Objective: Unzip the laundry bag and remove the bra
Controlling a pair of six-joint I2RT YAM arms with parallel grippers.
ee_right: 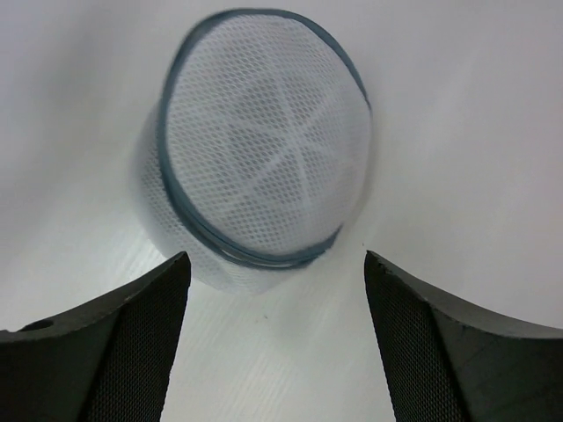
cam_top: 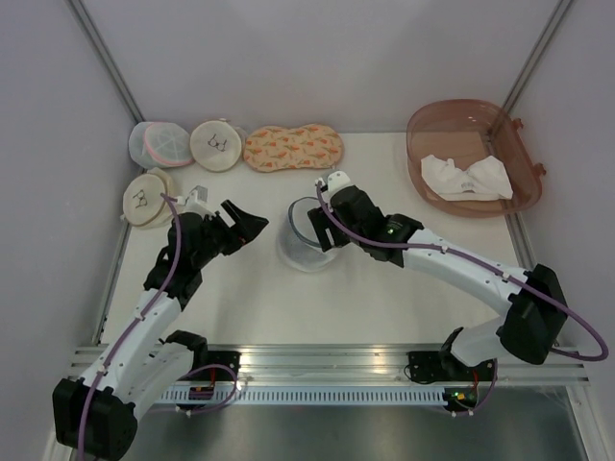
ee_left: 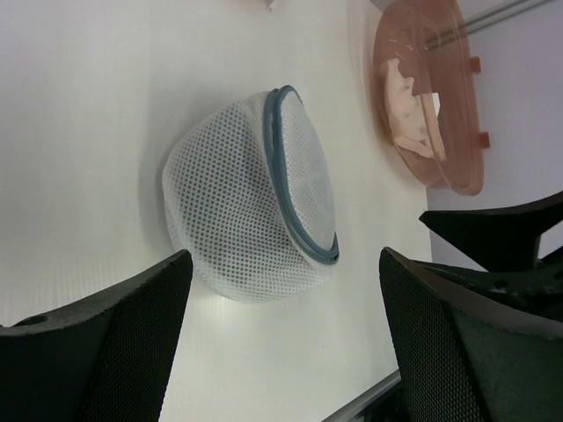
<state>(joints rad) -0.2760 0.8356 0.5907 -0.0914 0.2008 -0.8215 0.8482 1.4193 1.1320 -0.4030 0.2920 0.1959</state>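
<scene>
The laundry bag [cam_top: 304, 242] is a round, domed white mesh pouch with a dark zipper rim, lying mid-table. It shows in the left wrist view [ee_left: 251, 202] and the right wrist view [ee_right: 264, 149]; in both the rim looks zipped. The bra is hidden: no black fabric shows through the mesh. My left gripper [cam_top: 254, 223] is open just left of the bag and apart from it, its jaws [ee_left: 283, 264] holding nothing. My right gripper [cam_top: 325, 227] hovers over the bag's back right edge, open [ee_right: 275, 259] with nothing between its fingers.
A pink translucent tub [cam_top: 524, 163] with a white cloth [cam_top: 466, 178] stands at the back right. Along the back left lie a carrot-patterned pouch [cam_top: 293, 147], two cream round pouches [cam_top: 216, 144] [cam_top: 146, 197] and a pink-trimmed mesh pouch [cam_top: 159, 142]. A metal rail [cam_top: 317, 357] runs along the near edge.
</scene>
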